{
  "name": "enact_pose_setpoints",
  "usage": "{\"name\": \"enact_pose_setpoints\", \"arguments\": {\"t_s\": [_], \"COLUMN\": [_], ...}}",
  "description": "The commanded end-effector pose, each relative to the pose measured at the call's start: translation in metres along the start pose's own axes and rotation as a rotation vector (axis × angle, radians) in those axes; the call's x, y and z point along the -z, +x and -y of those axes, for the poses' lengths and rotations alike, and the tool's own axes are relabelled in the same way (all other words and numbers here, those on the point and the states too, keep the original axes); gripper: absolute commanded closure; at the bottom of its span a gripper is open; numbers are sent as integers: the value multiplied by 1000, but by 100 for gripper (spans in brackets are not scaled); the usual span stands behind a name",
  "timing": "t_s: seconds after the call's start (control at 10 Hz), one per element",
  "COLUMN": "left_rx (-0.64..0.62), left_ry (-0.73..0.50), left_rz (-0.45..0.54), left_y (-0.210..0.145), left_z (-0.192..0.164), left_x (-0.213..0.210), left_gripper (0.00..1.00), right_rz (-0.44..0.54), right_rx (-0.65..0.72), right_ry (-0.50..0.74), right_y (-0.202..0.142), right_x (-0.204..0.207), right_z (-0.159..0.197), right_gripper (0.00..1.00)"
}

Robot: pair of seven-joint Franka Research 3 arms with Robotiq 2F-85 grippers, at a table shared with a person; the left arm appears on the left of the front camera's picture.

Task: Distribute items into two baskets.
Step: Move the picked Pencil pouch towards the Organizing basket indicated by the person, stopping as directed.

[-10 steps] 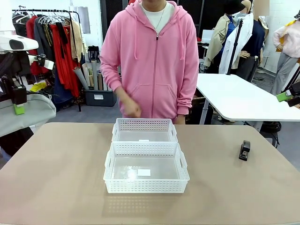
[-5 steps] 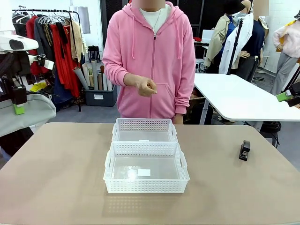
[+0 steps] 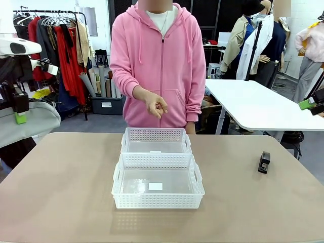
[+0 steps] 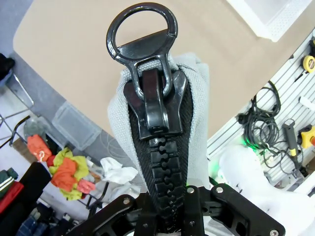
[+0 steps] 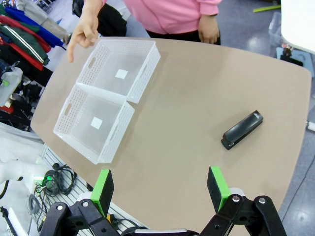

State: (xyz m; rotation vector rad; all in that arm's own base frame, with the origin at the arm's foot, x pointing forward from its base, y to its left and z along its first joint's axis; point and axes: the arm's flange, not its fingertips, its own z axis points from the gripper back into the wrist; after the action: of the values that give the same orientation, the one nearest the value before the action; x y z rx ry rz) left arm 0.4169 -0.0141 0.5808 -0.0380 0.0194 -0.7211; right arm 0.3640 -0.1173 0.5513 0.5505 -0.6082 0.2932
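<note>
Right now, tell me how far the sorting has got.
Done: nothing; the near basket and far basket are empty. In hand: the left gripper is shut on the grey pouch. To do: the stapler lies on the table; the right gripper is open.

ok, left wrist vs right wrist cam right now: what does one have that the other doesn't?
Left wrist view: the left gripper shut on the grey zippered pouch, whose black zipper pull points up the frame.

Right wrist view: the open right gripper, the black stapler lying flat, both white baskets whole, with the smaller basket edge to edge with the larger basket, and the person's hand pointing a finger downward near the smaller one.

Shared: the tan table and white basket lattice. The left wrist view has just a corner of it, and I cannot tell which basket.
</note>
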Motion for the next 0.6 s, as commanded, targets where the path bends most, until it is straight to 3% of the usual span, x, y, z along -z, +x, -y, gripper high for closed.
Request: {"name": "enact_pose_setpoints", "arguments": {"t_s": [0.0, 0.5], "left_rx": [-7, -7], "left_ry": [3, 3], "left_rz": [5, 5], "left_y": [-2, -2], "left_z": [-1, -1], "left_x": [-3, -3], "left_gripper": [100, 100], "right_rz": [17, 17], "right_rx": [-2, -2], "right_ry": [17, 17], "right_y": [2, 2], "right_x": [0, 0], "right_z": [-1, -1], "right_gripper": [0, 0]}}
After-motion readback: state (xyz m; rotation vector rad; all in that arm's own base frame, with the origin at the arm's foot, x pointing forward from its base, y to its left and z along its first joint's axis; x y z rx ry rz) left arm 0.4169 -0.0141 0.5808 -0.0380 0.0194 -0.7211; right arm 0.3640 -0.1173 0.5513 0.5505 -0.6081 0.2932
